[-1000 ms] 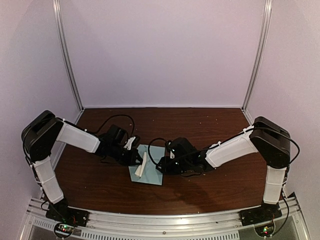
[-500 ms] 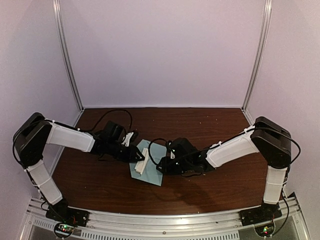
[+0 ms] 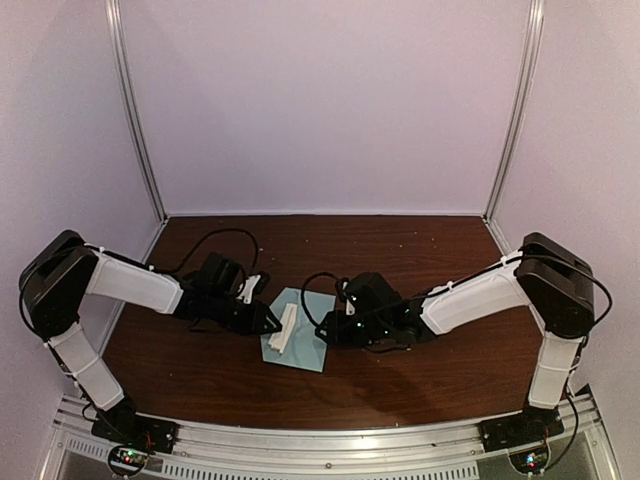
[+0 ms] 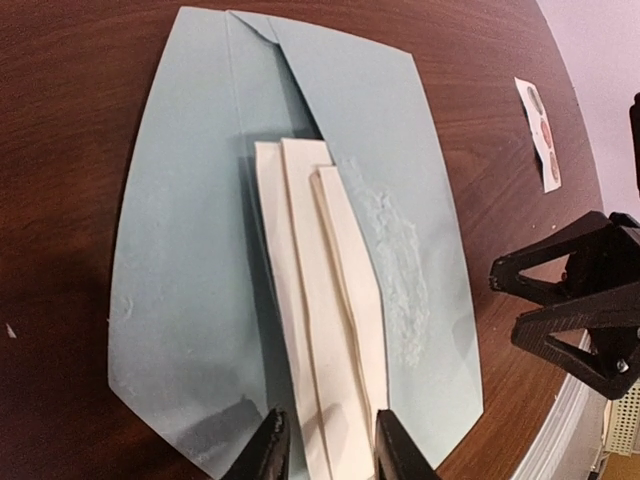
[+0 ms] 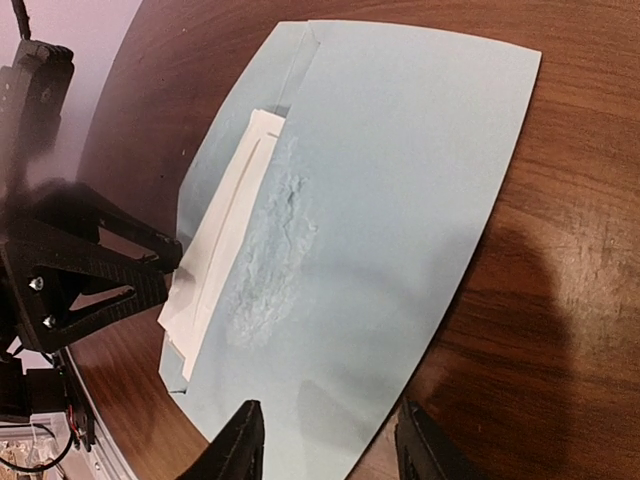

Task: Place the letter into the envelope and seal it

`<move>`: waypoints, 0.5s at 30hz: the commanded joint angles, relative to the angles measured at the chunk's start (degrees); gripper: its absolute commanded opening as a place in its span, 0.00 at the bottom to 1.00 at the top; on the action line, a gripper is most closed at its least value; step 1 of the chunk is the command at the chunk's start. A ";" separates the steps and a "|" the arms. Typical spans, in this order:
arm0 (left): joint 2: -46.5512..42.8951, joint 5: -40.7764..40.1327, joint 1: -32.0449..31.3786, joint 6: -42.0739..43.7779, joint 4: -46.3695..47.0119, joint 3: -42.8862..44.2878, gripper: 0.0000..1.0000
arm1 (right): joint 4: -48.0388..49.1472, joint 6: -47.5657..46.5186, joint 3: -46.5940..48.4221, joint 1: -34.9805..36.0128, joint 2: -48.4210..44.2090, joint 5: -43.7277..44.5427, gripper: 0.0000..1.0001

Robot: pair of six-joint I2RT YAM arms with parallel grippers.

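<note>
The light blue envelope [image 3: 303,347] lies flat on the dark wood table between my two grippers, and shows large in both wrist views [image 4: 190,250] [image 5: 400,180]. The letter [image 4: 320,300], folded into a narrow cream strip, rests on the envelope. In the right wrist view the letter [image 5: 215,250] has one long edge slipped under the envelope's upper panel and the rest sticks out. My left gripper [image 4: 330,450] is open, its jaws straddling the letter's near end. My right gripper [image 5: 330,450] is open, hovering over the envelope's opposite edge.
A small white sticker strip [image 4: 540,135] lies on the table beyond the envelope. The table [image 3: 420,260] is walled by pale panels on three sides, with metal posts at the back corners. Cables trail behind both wrists.
My left gripper has opened and drawn back to the left. The letter, which stood tilted up, now lies lower on the envelope. The right arm has hardly moved.
</note>
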 commanded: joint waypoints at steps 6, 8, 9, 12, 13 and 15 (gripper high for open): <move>1.15 3.21 -0.10 -2.68 6.40 -2.38 0.30 | 3.51 0.77 0.34 -0.15 2.92 -1.02 0.45; 1.17 3.14 -0.08 -2.81 6.48 -2.36 0.30 | 4.03 0.87 0.10 -0.18 3.38 -1.43 0.45; 1.16 3.23 -0.12 -2.98 6.58 -2.40 0.30 | 4.19 0.87 0.11 -0.14 3.68 -1.59 0.45; 1.35 3.44 -0.12 -3.30 6.95 -2.46 0.30 | 4.22 0.78 0.49 -0.15 4.86 -2.14 0.45; 1.44 3.59 -0.08 -3.30 7.02 -2.38 0.30 | 4.32 0.82 0.61 -0.14 5.09 -2.29 0.45; 1.86 3.91 -0.07 -3.34 7.26 -2.23 0.30 | 4.39 0.87 0.72 -0.13 5.37 -2.40 0.45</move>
